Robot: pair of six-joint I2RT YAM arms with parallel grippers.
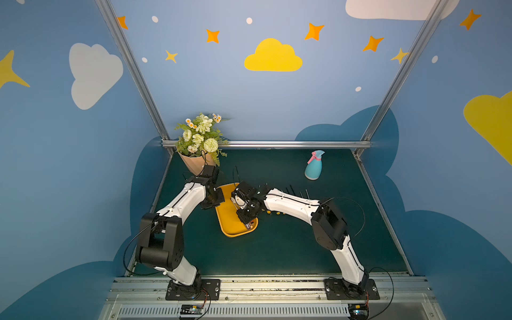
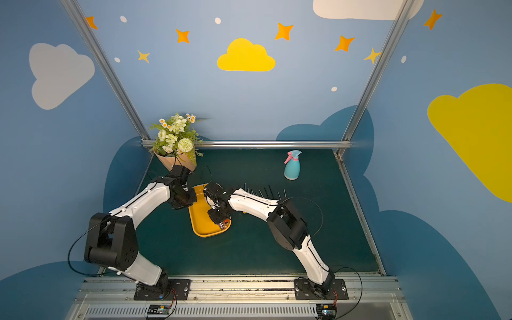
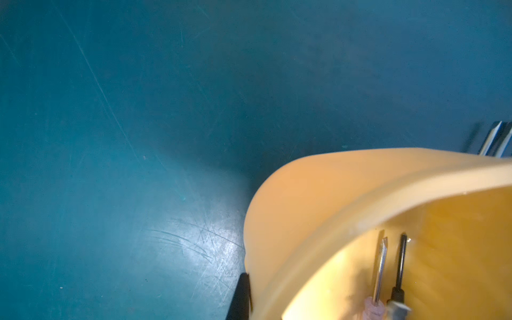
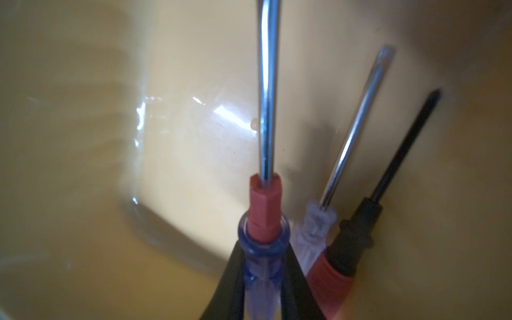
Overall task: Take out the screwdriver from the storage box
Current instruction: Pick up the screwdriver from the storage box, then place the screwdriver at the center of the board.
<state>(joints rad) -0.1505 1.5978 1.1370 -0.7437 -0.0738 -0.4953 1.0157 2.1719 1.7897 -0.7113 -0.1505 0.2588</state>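
Where the right claw [image 4: 263,257] reaches down into the box [image 1: 226,219], it is clenched on the screwdriver [image 4: 267,155], with one black finger [image 4: 231,282] on each side of the blue see-through handle, just behind the red collar.

Item, screwdriver: inside the box, at its near end, on the side toward the right arm. Its long axis runs along the box's length, handle nearest the robot, steel shaft pointing to the far end. The claw comes at it from above and grips across that axis. Whether the tip is off the box floor cannot be told.

Item, neighbours: clear driver [image 4: 357,124] and black driver [image 4: 401,155], just beside the held handle, roughly parallel, tips the same way. The clear handle lies close to one claw finger; contact is uncertain.

Item, left claw [image 1: 214,203]: at the box's far end, clenched. One finger [image 3: 240,296] shows against the outside of the wall and the other is hidden, so it is judged to be pinching the wall and steadying the box on the counter [image 1: 277,249].

Judgement: the right arm is the one in place. The shaft points toward the left claw's end, so the way out is upward over the rim, not a slide along the axis. Risk: the neighbours get dragged along.
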